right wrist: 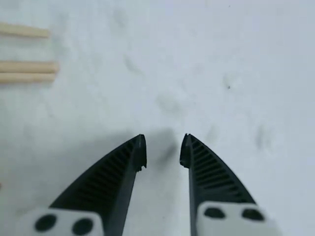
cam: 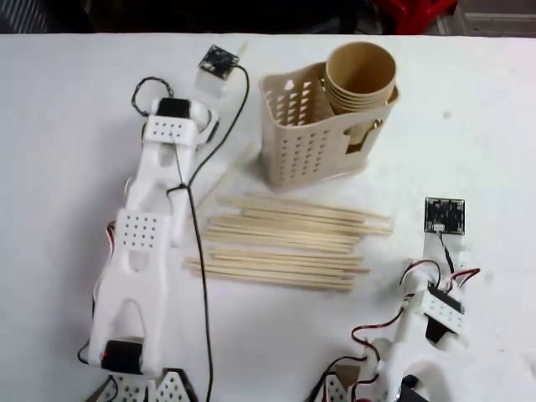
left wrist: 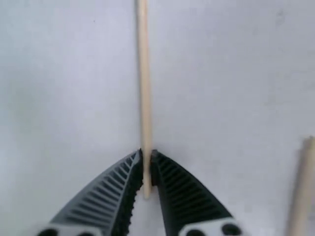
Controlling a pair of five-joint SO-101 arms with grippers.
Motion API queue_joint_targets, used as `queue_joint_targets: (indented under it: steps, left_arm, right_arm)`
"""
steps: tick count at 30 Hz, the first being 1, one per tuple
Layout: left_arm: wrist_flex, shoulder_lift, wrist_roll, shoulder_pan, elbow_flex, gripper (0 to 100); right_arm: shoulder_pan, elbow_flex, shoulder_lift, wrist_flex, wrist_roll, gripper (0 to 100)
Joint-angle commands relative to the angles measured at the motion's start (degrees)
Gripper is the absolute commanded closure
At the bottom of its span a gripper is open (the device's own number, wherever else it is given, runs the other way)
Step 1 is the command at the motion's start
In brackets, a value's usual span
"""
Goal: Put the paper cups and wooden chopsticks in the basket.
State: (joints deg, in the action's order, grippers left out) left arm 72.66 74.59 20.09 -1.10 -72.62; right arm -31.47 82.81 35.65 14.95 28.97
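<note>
A beige perforated basket (cam: 306, 142) stands at the back of the white table with a stack of paper cups (cam: 360, 75) inside it. Several wooden chopsticks (cam: 285, 239) lie in a loose pile in front of the basket. My left gripper (left wrist: 146, 162) is shut on one chopstick (left wrist: 142, 73), which runs straight out from the fingertips just over the table. Another chopstick (left wrist: 300, 187) lies beside it. My right gripper (right wrist: 162, 150) is open over bare table, with nothing between its fingers. Chopstick ends (right wrist: 24, 66) lie off to its side.
The left arm (cam: 155, 218) stretches along the left of the pile, its black cable (cam: 201, 276) trailing beside the sticks. One stray chopstick (cam: 224, 177) lies slanted between that arm and the basket. The right arm (cam: 440, 310) sits at the front right.
</note>
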Motion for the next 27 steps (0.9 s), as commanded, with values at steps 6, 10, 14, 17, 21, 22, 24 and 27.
queue_joint_targets:
  steps: [6,10,14,17,21,22,24,27]
  left_arm:
    - [29.89,-10.86,1.32,-6.64,-19.69,98]
    - [30.07,-19.56,6.07,-11.47,-7.91,98]
    - [29.98,-35.30,12.75,-14.64,16.62,98]
    - [29.80,-51.21,20.22,-15.25,36.84,98]
    - [25.49,-71.25,27.87,-13.93,64.97,98]
    - [22.86,-75.65,29.01,-13.85,72.09,98]
    - [16.18,-82.95,29.71,-13.93,85.19,98]
    - [6.51,-90.77,29.45,-13.93,101.45,98]
  right_arm:
    - [0.31,-0.26,1.01,-1.19,0.62,87.2]
    - [0.40,-0.09,1.36,-1.27,0.62,87.2]
    - [0.31,0.09,1.01,-2.15,0.62,87.2]
    - [0.31,0.70,1.45,-2.42,0.62,87.4]
    - [0.31,0.70,1.45,-2.42,0.26,87.5]
    - [0.31,0.70,1.45,-2.42,0.26,87.5]
    - [0.31,0.62,1.54,-2.42,0.18,88.1]
    - [0.84,-0.44,1.54,-2.24,0.18,95.4]
